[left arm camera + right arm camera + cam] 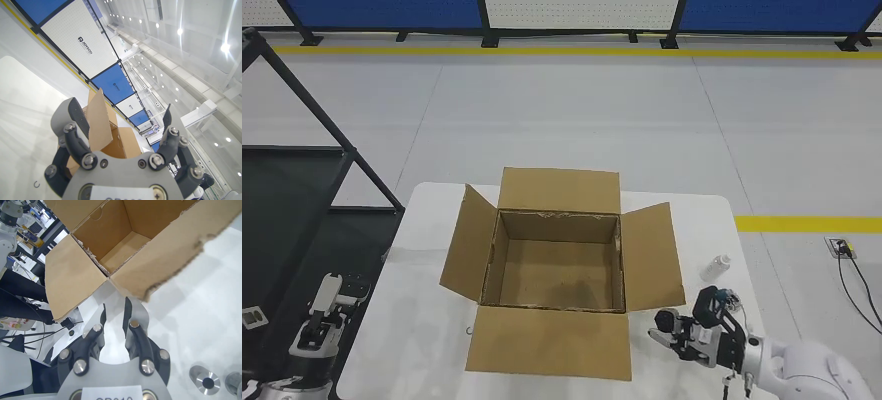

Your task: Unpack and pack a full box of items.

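An open cardboard box (547,342) stands in the middle of the white table (422,335) with all four flaps folded outward; its inside looks bare. My right gripper (660,331) hovers low over the table by the box's near right corner, aimed at the box (117,243). Its fingers (127,311) are a narrow gap apart with nothing between them. My left gripper (328,292) sits off the table's left edge, tilted upward. Its fingers (78,115) are spread wide and hold nothing, with the box (122,140) beyond them.
A small clear bottle (720,264) stands on the table to the right of the box's right flap. A black metal frame (302,170) rises left of the table. Two shiny metal cylinders (207,380) lie close beside my right gripper.
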`<state>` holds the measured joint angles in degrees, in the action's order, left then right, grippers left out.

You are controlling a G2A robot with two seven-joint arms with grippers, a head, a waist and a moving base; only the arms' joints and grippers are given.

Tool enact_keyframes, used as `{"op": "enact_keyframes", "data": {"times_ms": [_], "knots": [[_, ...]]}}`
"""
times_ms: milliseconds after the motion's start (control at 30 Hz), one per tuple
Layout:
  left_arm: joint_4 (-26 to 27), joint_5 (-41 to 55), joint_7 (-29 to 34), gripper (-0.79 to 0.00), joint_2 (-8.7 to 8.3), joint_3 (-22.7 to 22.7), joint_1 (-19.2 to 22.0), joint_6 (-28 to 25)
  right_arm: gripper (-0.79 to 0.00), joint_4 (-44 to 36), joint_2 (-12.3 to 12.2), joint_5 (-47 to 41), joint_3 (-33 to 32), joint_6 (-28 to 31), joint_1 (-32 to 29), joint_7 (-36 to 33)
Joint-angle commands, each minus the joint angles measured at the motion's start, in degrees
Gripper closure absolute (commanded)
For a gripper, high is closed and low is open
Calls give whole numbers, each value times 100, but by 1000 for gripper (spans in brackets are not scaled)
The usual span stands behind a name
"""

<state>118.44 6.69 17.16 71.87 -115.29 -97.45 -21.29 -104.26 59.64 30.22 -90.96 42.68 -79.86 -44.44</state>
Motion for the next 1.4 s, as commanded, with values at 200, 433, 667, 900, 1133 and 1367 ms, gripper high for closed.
{"op": "enact_keyframes", "data": {"times_ms": [200, 433, 667, 900, 1133, 1367], "knots": [[0, 0, 0, -785, 0, 0, 0, 0, -785, -130, -27, -24, -220, -198, -230, 202], [0, 0, 0, -785, 0, 0, 0, 0, -785, -130, -27, -24, -220, -198, -230, 202], [0, 0, 0, -785, 0, 0, 0, 0, -785, -300, -39, 362, -341, -179, -306, 474], [0, 0, 0, -785, 0, 0, 0, 0, -785, -403, -104, 891, -1254, -115, -769, 1147], [0, 0, 0, -785, 0, 0, 0, 0, -785, -437, -100, 1701, -1727, -790, -1161, 1692], [0, 0, 0, -785, 0, 0, 0, 0, -785, -199, -141, 1829, -1894, -760, -1229, 1555]]}}
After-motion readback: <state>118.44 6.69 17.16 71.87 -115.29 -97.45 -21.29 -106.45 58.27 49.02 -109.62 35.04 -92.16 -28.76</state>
